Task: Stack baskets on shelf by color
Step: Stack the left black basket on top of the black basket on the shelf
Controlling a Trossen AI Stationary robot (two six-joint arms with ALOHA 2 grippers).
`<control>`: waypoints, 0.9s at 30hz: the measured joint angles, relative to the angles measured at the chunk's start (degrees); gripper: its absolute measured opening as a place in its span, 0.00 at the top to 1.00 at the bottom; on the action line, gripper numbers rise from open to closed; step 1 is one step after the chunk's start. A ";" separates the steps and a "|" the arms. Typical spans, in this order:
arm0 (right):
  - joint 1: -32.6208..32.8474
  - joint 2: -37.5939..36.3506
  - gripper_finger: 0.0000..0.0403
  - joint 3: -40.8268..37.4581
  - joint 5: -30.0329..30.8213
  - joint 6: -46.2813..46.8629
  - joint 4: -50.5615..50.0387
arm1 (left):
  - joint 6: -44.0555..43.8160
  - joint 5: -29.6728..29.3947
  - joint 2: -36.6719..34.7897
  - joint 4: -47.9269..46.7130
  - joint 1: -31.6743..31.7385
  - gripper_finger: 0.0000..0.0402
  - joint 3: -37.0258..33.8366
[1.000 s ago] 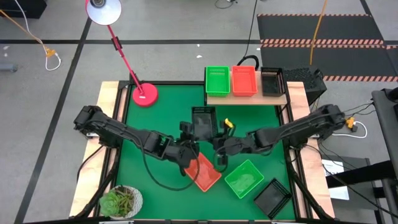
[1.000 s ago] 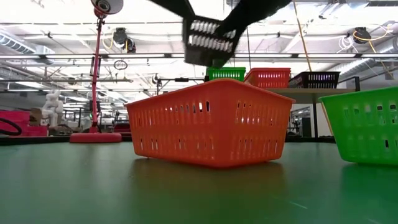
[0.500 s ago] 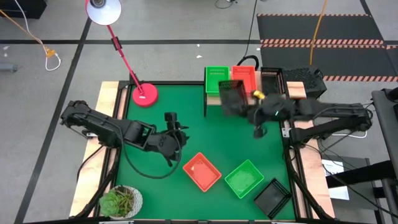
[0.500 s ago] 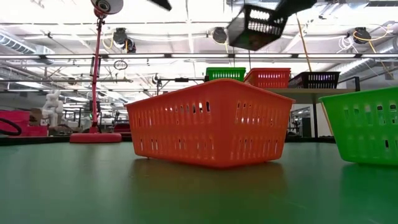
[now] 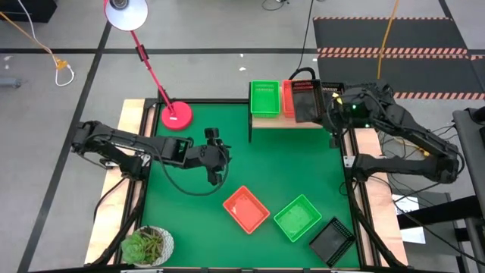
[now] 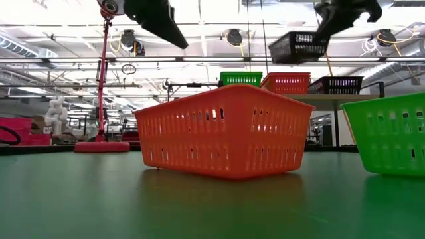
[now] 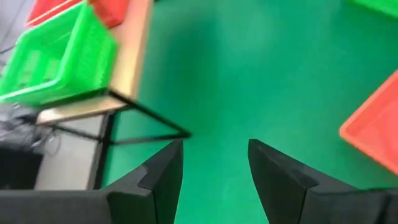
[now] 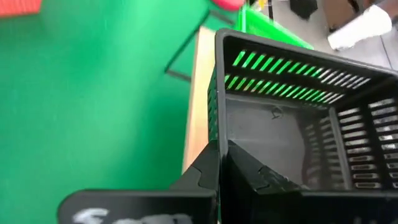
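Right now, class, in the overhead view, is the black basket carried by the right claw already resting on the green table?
No: the black basket is held by the right claw over the shelf, not on the table.

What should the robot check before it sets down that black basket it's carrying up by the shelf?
1. Grip: right gripper shut on the black basket wall: ok.
2. Height: basket hangs above the shelf stacks in the low view: ok.
3. Position: basket overlaps the orange basket, not the black stack: not ok.
4. Level: basket bottom roughly level in the low view: ok.
5. Left gripper open, away over the table: ok.
6. Black stack's top free: ok.
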 joint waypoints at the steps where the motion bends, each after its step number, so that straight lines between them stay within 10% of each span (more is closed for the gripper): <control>1: -1.54 -0.10 0.99 0.00 -0.26 -0.86 -0.68 | 0.47 1.10 0.05 1.16 0.18 0.54 -0.44; 27: -29.12 -2.42 0.99 0.00 -10.46 -14.96 -7.09 | 2.97 7.19 -0.04 4.63 0.51 0.54 -1.48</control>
